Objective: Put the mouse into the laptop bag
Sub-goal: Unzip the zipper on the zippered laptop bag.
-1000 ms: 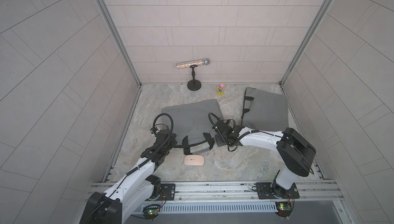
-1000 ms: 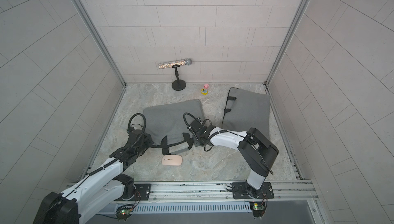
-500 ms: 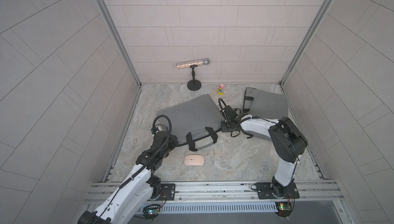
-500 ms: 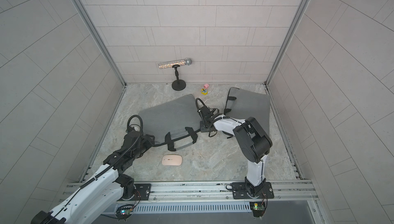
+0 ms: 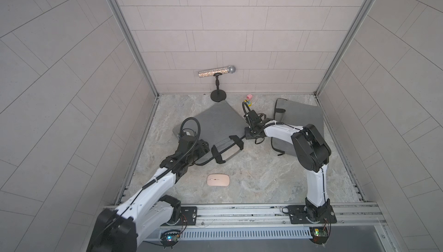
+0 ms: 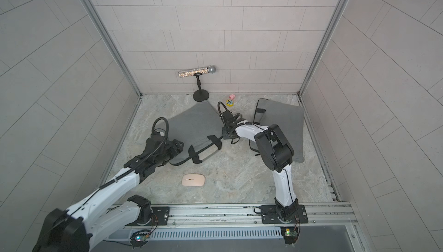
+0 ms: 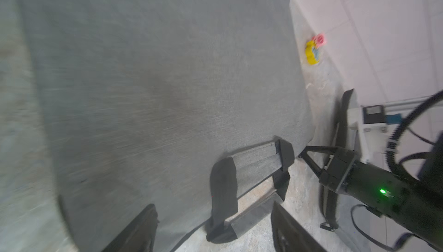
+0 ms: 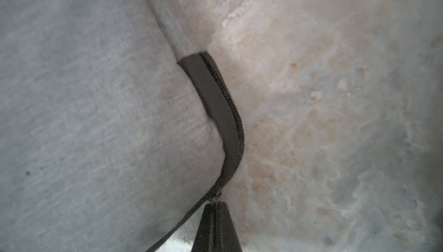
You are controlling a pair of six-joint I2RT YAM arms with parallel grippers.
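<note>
The laptop bag (image 5: 215, 123) was matt grey woven cloth, slightly coarse, edged with dull black zip tape (image 8: 215, 99) that ended in a small, metal-looking zip pull (image 8: 217, 194). The mouse (image 5: 218, 180) was smooth pink plastic with a soft sheen. The table (image 5: 251, 174) looked like smooth, veined stone. The microphone (image 5: 208, 73) had a glittery handle and a metal mesh head.

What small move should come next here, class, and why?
Probably swing the left gripper in over the bag's middle: its jaws stand open, holding nothing, at the bag, the mouse lies loose on the table, and the right gripper is shut on the zip pull.
</note>
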